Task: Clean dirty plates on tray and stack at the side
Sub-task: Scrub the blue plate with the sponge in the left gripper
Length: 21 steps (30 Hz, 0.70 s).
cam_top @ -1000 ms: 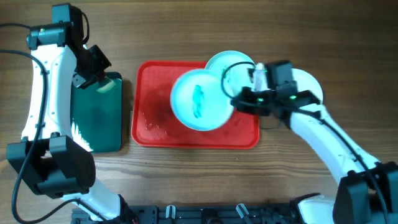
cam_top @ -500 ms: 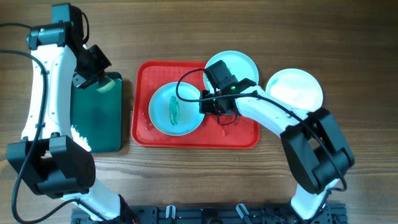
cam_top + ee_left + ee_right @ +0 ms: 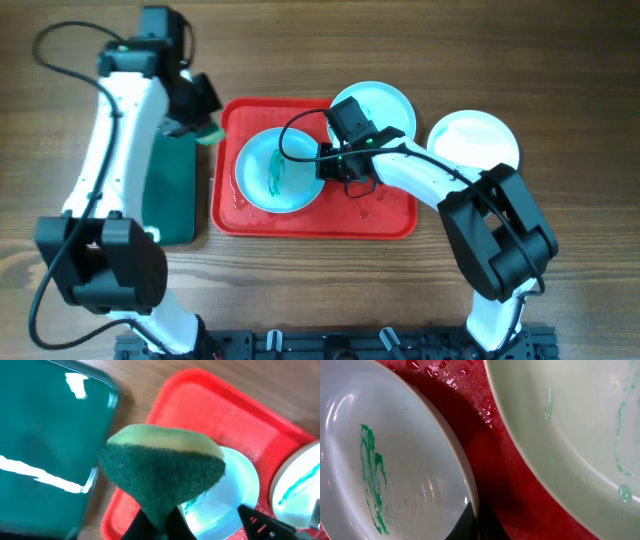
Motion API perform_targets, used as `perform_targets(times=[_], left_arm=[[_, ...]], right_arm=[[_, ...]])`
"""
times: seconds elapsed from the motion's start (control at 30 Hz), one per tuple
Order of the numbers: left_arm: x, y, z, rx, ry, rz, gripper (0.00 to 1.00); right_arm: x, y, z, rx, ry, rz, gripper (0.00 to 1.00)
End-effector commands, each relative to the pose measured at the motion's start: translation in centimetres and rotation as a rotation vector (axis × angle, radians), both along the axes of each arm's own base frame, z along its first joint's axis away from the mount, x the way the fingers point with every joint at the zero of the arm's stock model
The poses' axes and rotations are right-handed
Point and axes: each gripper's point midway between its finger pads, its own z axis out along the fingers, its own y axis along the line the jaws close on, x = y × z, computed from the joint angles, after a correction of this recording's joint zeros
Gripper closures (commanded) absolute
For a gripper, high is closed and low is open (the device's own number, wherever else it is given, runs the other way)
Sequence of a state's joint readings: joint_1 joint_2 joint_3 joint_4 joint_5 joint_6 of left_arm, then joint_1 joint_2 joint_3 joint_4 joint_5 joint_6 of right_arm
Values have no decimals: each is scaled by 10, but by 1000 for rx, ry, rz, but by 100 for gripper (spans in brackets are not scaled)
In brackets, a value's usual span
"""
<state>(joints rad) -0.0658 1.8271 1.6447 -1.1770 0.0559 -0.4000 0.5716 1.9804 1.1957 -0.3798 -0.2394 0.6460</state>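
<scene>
Red rectangular plastic tray (image 3: 395,218) carries two pale aqua round plates, both teal-smeared. The closed right gripper (image 3: 326,165) pinches the nearer plate (image 3: 262,182) by its rim, and the farther plate (image 3: 385,103) overlaps the tray corner just beyond that gripper. One white round plate (image 3: 473,140) lies to its right. The left gripper (image 3: 156,524) clamps one green-and-yellow sponge (image 3: 162,467) beside one dark green tray (image 3: 170,200).

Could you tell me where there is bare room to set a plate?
Free: wood along the tray's robot-side edge, and right of the white plate. Crowded: the right gripper holding an aqua plate beside the second aqua plate.
</scene>
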Motion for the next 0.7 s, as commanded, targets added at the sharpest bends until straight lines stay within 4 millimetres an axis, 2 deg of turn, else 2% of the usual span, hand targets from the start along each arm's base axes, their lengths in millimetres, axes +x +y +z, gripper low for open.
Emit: perform_targets(times=[0.0,0.07,0.1,0.2,0.27,0.43,0.47,0.53,0.57,0.67], left_arm=[[-18,-38,-46,-64,56,-118,96],[-21,-58,-73,-89,35,-164,96],[-24,-72,-94,-91,6,-205,96],[-29,-95,-121,-94,-57,-271,96],[-34,-102,-136,-57,-90,-300,96],[-52,-105,-151,3,-65,-331,96],[-58,-111,-151,-30,-44,-354,96],[-82,-147,-144,-238,-3,-554,96],[-91,-157,-140,-307,9,-612,96],[-90,-149,-143,-276,22,-589,96]], right_arm=[[-2,6,-5,15,17,30,96],[-2,6,-5,15,17,31,96],[-2,6,-5,16,17,32,96],[-4,8,-4,25,18,48,95],[-3,9,-4,27,17,47,96],[-3,9,-4,27,15,47,96],[-3,9,-4,27,16,47,96],[-3,9,-4,26,14,51,96],[-3,9,-4,26,14,51,96],[-3,9,-4,26,14,51,96]])
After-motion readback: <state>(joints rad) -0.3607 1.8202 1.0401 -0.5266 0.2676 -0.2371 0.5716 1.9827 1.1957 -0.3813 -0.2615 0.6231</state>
